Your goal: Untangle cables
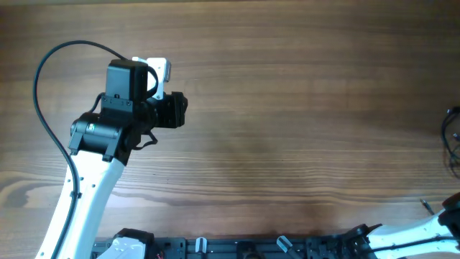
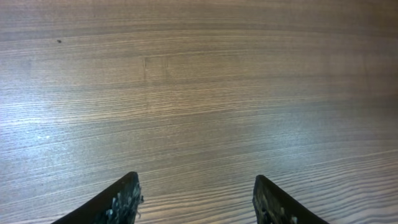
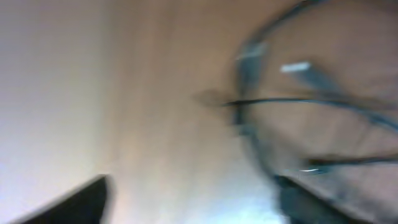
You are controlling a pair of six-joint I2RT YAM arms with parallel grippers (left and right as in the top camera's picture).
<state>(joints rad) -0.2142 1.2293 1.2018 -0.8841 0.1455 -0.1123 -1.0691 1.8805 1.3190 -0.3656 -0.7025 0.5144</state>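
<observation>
The cables (image 1: 452, 141) are thin black cords in loose loops at the far right edge of the wooden table, partly cut off in the overhead view. The right wrist view is blurred; the cable loops (image 3: 311, 106) lie ahead and to the right of my right gripper (image 3: 196, 202), whose fingers are spread apart with nothing between them. My left gripper (image 2: 196, 199) is open and empty over bare wood. In the overhead view it (image 1: 174, 109) is at the left of the table, far from the cables.
The wooden table (image 1: 287, 86) fills the overhead view. The thick black robot wire (image 1: 43, 93) arcs beside the left arm. The right arm (image 1: 424, 232) comes in at the bottom right corner. A black mounting rail (image 1: 237, 248) runs along the near edge.
</observation>
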